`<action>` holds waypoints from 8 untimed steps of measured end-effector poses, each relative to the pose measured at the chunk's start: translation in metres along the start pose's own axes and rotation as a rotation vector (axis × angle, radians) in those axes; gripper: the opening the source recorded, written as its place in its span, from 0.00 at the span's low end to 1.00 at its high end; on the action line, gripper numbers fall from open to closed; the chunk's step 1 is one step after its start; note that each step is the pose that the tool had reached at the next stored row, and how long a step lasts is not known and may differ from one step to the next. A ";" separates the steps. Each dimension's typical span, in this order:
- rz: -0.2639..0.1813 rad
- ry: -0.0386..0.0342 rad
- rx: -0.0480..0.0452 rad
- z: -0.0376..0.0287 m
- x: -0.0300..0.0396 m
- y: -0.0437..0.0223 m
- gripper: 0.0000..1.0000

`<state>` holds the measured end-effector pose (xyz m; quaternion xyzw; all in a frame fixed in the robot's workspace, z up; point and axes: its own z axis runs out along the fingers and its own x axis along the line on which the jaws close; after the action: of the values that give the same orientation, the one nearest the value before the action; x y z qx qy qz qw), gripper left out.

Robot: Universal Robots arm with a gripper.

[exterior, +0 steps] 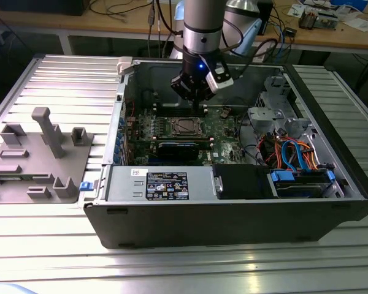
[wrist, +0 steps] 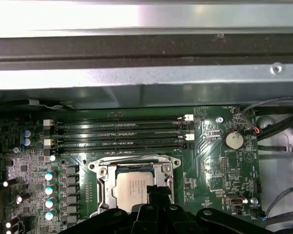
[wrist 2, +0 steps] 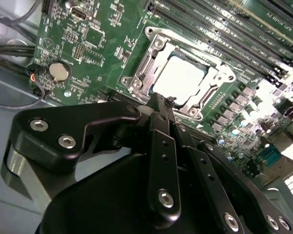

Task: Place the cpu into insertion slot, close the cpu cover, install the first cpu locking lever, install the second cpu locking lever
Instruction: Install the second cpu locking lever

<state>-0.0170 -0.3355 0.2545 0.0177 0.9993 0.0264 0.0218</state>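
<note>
Hangs inside an open computer case [exterior: 233,208] on a ribbed metal tabletop [exterior: 61,79]: gripper [exterior: 199,105] just above the green board [exterior: 221,131], near the socket. Fingers [wrist 2: 162,114] pressed together into a narrow point, holding nothing, tip close over the socket's edge in the second wrist view. Sits in the insertion slot [wrist 2: 139,80]: cpu [wrist 2: 178,78], silver top facing up, flat and square to the frame. Lies down over the chip: cpu cover [wrist 2: 212,80], its window showing the metal top. Cannot tell from these views whether the locking levers are latched. Seen in the first wrist view as well: cpu [wrist: 134,187] under the cover [wrist: 103,183], dark finger tips [wrist: 158,195] overlapping its near edge. Beside the socket, long black memory slots [wrist: 119,134] and a round coin battery [wrist: 233,140]. At the exterior view's left, a grey plastic fixture [exterior: 40,156] on the tabletop, right beside the case.
</note>
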 end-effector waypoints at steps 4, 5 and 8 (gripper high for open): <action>0.000 0.0000 0.0000 -0.0002 -0.0002 -0.0046 0.11; 0.000 -0.0001 -0.0001 -0.0002 -0.0002 -0.0051 0.11; 0.000 -0.0001 0.0000 -0.0002 -0.0002 -0.0054 0.11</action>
<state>-0.0170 -0.3409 0.2544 0.0177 0.9993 0.0264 0.0218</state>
